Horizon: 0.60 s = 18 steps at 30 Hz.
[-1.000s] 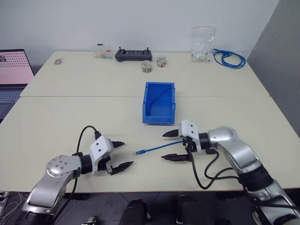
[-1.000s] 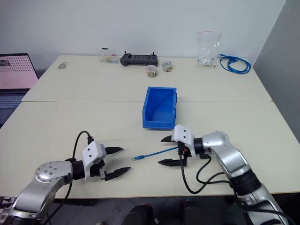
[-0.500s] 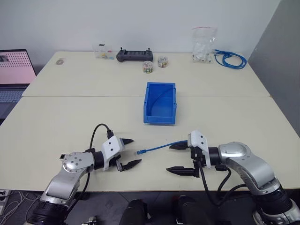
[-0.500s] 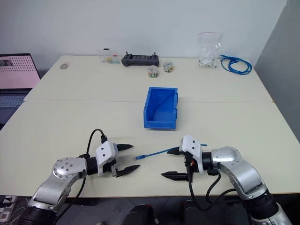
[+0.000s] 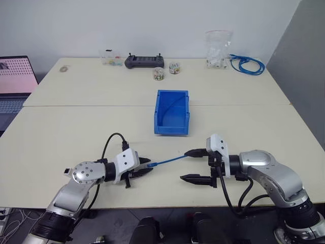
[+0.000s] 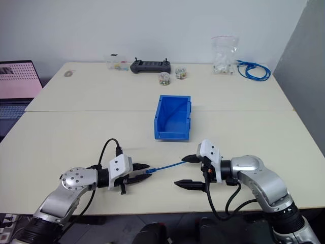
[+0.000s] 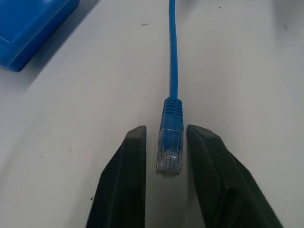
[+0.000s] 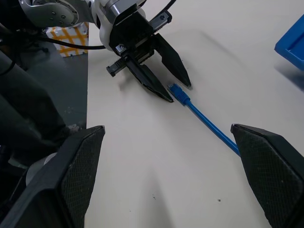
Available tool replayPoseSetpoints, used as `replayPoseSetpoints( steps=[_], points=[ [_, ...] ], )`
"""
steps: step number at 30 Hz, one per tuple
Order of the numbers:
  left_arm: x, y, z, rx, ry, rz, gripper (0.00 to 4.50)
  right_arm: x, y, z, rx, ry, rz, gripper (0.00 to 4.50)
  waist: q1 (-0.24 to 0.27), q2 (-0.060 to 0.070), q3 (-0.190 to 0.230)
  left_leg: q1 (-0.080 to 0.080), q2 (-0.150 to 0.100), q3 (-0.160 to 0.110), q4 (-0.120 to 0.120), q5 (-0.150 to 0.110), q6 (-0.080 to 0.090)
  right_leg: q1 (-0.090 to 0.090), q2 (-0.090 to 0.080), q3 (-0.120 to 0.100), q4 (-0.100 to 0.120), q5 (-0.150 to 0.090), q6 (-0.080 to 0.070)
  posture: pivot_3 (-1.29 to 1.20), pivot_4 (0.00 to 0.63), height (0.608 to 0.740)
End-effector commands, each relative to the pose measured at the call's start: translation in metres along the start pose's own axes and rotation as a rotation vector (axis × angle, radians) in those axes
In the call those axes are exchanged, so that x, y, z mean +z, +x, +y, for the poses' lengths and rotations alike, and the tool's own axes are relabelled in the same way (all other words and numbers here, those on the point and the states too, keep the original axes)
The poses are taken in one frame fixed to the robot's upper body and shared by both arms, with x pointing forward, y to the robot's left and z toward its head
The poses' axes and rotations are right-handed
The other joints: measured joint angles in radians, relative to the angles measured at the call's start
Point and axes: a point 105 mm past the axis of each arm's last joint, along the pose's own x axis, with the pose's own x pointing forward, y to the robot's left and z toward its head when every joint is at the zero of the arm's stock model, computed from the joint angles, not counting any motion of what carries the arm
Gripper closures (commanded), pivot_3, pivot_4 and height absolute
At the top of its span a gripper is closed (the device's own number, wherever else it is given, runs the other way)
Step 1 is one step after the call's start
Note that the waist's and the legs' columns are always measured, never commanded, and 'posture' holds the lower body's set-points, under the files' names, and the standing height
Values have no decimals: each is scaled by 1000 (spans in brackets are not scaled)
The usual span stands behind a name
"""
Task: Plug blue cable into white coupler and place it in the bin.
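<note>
L gripper (image 5: 144, 169), lower left of centre in head view: fingers (image 7: 128, 175) nearly closed round the clear plug at the near end of the blue cable (image 5: 167, 161). In L wrist view the plug sits between both fingers w/ thin slits of table either side, so contact not confirmed; can't call it a grip. Plug and cable lie flat on the table (image 5: 76, 132).

Cable runs up-right from L gripper to R gripper (image 5: 192, 165), lower right of centre. R jaws spread wide, holding nothing; upper finger (image 5: 195, 152) is over the cable partway along, touching or not can't tell.

The bin (image 5: 171, 112) is at frame centre, above both grippers, well apart from the cable. Thin curved blue line visible inside it.

Far table edge, top of frame: black controller (image 5: 144, 61), clear bag (image 5: 218, 48), coiled blue cable bundle (image 5: 247, 64). Laptop (image 5: 12, 81) at left edge.
</note>
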Motion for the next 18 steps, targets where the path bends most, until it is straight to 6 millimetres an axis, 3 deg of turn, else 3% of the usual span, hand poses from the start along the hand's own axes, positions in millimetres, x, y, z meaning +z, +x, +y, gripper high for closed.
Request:
replayPoseSetpoints(
  steps=[1, 2, 6, 12, 18],
  points=[
    [-40, -7, -6, -25, -93, 182, 4079, 8, -7, 3, -16, -47, -5, 0, 0, 0, 0, 0, 0, 0, 0, 0, 0, 0, 0, 0, 0, 0, 0, 0, 150, 740],
    [-40, -8, -6, -34, -96, 186, 4280, 8, -8, 4, -19, -44, -4, 0, 0, 0, 0, 0, 0, 0, 0, 0, 0, 0, 0, 0, 0, 0, 0, 0, 150, 740],
    [-28, -6, -5, -61, -134, 152, 4286, 9, -12, 10, -22, -47, -10, 0, -3, 0, 0, 0, 0, 0, 0, 0, 0, 0, 1, 0, 0, 0, 0, 0, 150, 740],
    [24, 0, -1, -123, -250, -14, 4286, 6, -18, 20, -37, -86, -45, 0, -3, 0, 0, -1, 0, 0, 0, 0, 0, -1, 1, -1, 0, 0, 0, 0, 150, 740],
    [68, -2, 2, -192, -311, -140, 4286, -3, -31, 23, -66, 20, -44, 0, 1, -4, 2, -3, 0, 0, 1, 0, 0, -1, 0, -1, -1, 0, 1, 0, 150, 740]
  ],
)
